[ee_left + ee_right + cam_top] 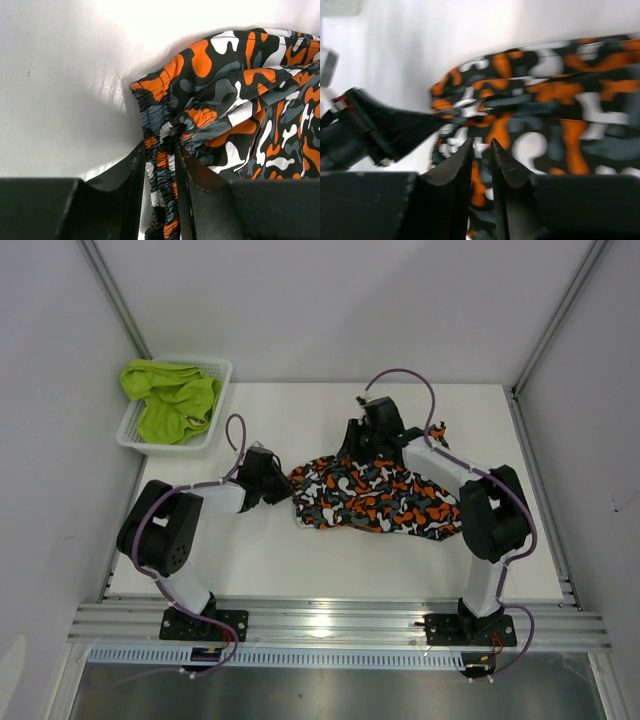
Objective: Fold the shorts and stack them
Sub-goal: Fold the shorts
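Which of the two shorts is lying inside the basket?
The lime green shorts, bunched in the white basket at far left; the camouflage shorts lie spread on the table.

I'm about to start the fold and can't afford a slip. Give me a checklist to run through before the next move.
1. Left gripper shut on the gathered waistband of the orange, black, white and grey camouflage cloth shorts: ok.
2. Right gripper holding that cloth: not ok, it is empty above the cloth.
3. Camouflage shorts lying flat: not ok, bunched at the left gripper's end.
4. Lime green cloth shorts out of the way, in the white plastic mesh basket: ok.
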`<act>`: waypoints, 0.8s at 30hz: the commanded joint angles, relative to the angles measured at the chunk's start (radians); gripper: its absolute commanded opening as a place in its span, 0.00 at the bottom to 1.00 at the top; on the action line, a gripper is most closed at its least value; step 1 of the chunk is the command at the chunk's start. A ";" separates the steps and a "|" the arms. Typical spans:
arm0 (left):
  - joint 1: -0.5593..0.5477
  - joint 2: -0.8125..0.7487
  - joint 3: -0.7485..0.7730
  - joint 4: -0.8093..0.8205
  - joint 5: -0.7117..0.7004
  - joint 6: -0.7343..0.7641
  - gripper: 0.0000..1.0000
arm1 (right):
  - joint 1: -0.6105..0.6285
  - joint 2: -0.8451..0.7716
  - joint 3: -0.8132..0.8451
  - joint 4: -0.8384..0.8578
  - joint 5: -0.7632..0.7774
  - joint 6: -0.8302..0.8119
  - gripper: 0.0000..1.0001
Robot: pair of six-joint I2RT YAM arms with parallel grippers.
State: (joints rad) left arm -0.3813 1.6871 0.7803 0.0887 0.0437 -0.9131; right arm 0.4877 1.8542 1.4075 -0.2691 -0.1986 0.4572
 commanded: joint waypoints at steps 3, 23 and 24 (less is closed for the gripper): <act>0.002 -0.032 0.046 -0.081 -0.008 0.054 0.33 | 0.066 0.121 0.021 0.200 -0.251 0.072 0.09; 0.004 -0.153 0.111 -0.248 0.030 0.077 0.50 | 0.109 0.272 -0.039 0.205 -0.196 0.093 0.00; 0.007 -0.167 0.084 -0.241 0.038 0.079 0.52 | 0.109 0.266 -0.053 0.212 -0.188 0.100 0.00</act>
State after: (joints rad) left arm -0.3809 1.5951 0.8715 -0.1192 0.0814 -0.8619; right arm 0.5900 2.1490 1.3914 -0.0711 -0.4488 0.5404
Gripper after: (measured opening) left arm 0.503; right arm 0.002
